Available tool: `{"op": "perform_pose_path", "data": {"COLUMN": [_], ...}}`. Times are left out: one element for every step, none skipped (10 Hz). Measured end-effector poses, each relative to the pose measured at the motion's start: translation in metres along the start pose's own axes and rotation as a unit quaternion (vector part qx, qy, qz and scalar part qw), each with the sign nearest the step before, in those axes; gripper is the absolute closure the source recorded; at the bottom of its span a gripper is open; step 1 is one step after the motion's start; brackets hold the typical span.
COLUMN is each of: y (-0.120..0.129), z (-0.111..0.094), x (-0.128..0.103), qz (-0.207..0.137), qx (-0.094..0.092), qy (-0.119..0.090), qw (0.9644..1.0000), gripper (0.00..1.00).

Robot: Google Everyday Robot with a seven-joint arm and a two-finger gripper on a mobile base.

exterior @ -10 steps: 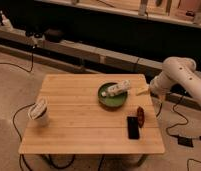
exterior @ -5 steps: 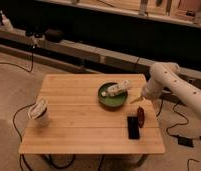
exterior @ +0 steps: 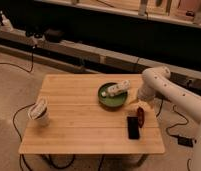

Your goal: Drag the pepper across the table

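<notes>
The pepper (exterior: 140, 116) is a small dark red chili lying near the right edge of the bamboo table (exterior: 79, 127). It lies just right of a flat black phone (exterior: 132, 127). My white arm reaches in from the right and bends down over the table's right side. My gripper (exterior: 138, 103) hangs just above the far end of the pepper, between it and a green bowl (exterior: 113, 96). It does not touch the pepper.
The green bowl holds a pale bottle-like object (exterior: 117, 88). A white cup (exterior: 39, 111) stands near the table's left edge. Cables run over the floor on the left and right. A low ledge with a power strip lies behind the table.
My arm has moved down, bringing the gripper closer to the pepper. The pepper, phone, bowl and cup have not moved.
</notes>
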State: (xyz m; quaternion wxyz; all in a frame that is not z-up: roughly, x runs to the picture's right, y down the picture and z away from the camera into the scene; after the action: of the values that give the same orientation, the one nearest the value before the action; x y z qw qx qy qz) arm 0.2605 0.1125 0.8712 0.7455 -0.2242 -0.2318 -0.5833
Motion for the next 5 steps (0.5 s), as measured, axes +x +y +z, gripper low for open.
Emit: {"op": "perform_pose_path", "data": {"y": [-0.005, -0.01, -0.013, -0.016, -0.018], "z": [0.011, 0.022, 0.028, 0.036, 0.04], "x": [0.0, -0.002, -0.004, -0.007, -0.008], "qz": [0.007, 0.013, 0.017, 0.022, 0.021], "qx": [0.001, 0.001, 0.0, -0.001, 0.001], "qy": [0.002, -0.002, -0.004, -0.008, -0.011], "qw": [1.0, 0.9999, 0.9998, 0.9997, 0.9997], "gripper": [0.2, 0.2, 0.2, 0.2, 0.22]}}
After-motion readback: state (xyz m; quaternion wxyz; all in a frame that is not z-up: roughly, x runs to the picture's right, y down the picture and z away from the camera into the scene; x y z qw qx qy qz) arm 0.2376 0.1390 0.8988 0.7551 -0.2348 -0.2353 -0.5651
